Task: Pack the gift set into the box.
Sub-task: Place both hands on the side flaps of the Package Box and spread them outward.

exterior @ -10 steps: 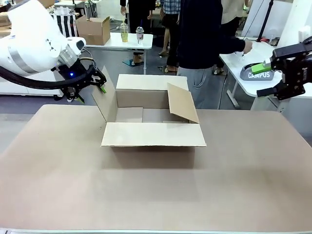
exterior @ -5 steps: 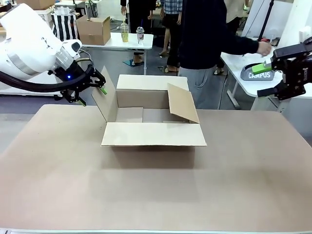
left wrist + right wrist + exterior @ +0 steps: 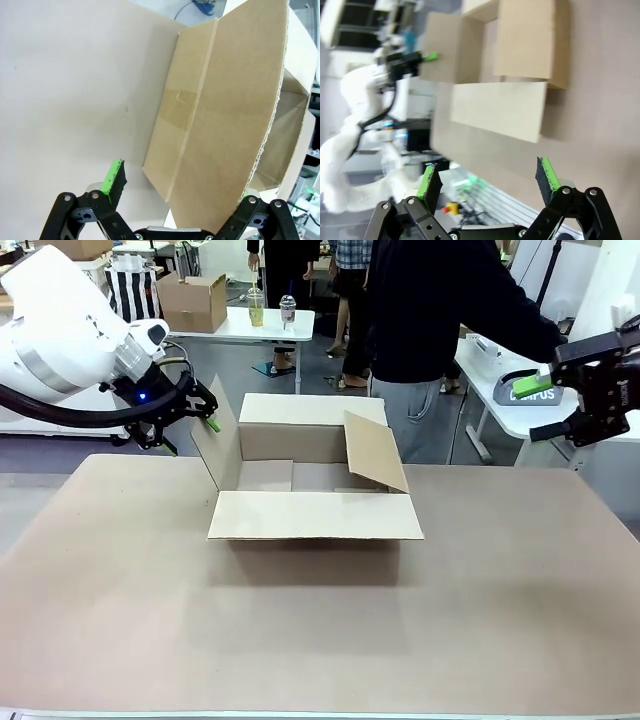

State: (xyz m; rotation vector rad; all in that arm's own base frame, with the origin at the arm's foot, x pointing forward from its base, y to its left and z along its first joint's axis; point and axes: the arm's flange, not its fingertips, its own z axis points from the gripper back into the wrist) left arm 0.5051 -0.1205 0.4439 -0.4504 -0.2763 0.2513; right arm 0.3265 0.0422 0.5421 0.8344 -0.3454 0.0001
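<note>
box (image 3: 315, 516): you've got it mid-table (image 3: 120, 620), flaps open, left flap standing up.
left gripper (image 3: 190, 427): jaws spread wide, beside that left flap, clamping nothing.
right gripper (image 3: 542, 408): jaws spread, empty, raised off the table's right edge.

Box (image 3: 312, 516) on table (image 3: 320, 640), person (image 3: 430, 310) behind it

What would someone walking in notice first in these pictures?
The open brown box in the middle of the table, three flaps spread and the right one leaning inward. The left tool sits open at the box's raised left flap, while the right tool hangs open, high at the far right. Behind the box a person in a dark top reaches toward a side table.
</note>
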